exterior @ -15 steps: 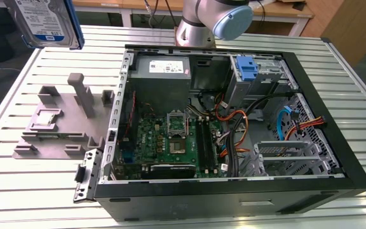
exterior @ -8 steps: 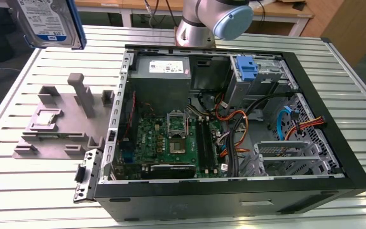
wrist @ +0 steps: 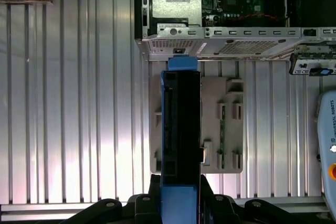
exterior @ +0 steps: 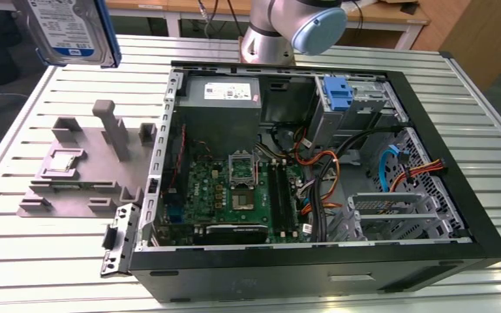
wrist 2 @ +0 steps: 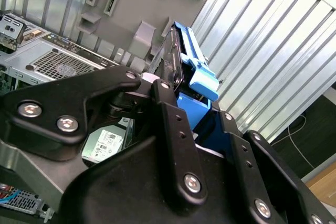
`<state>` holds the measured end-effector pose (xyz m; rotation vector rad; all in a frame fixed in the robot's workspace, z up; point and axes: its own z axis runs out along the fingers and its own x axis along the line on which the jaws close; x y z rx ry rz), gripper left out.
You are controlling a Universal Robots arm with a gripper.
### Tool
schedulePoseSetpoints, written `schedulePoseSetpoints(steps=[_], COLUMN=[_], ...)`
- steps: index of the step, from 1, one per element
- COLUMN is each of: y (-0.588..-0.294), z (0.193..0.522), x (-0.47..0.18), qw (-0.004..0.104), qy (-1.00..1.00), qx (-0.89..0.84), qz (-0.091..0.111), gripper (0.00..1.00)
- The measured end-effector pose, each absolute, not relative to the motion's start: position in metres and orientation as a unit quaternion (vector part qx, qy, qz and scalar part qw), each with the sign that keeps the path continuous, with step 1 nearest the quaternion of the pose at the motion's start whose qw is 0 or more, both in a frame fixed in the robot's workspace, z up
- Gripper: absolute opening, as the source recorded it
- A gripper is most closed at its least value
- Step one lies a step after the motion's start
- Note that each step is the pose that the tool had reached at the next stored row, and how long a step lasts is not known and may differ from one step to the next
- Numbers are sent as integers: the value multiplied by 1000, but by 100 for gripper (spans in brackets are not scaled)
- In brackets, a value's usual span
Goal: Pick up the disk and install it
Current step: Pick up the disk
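High over desk point(exterior: 50, 261), at exterior view's left of computer case point(exterior: 459, 215), disk point(exterior: 68, 29) hangs upright. Fingers point(wrist 2: 170, 114) are closed across its thickness at one end (far end left free, likely for entering bay). Below it, grey fixture point(exterior: 76, 176).

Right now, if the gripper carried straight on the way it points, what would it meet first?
Probably the grey fixture on the slatted table. The gripper, shut on the disk, points at it in the first wrist view, so the disk's blue end would touch first; depth is unclear.
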<state>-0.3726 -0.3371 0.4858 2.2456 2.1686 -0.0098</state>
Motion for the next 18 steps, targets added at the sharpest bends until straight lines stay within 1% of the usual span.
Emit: schedulePoseSetpoints(steps=[18], y=[-337], z=[486], x=[-360], qw=[10], qy=[695], qx=[719], qz=[-3], gripper=[36])
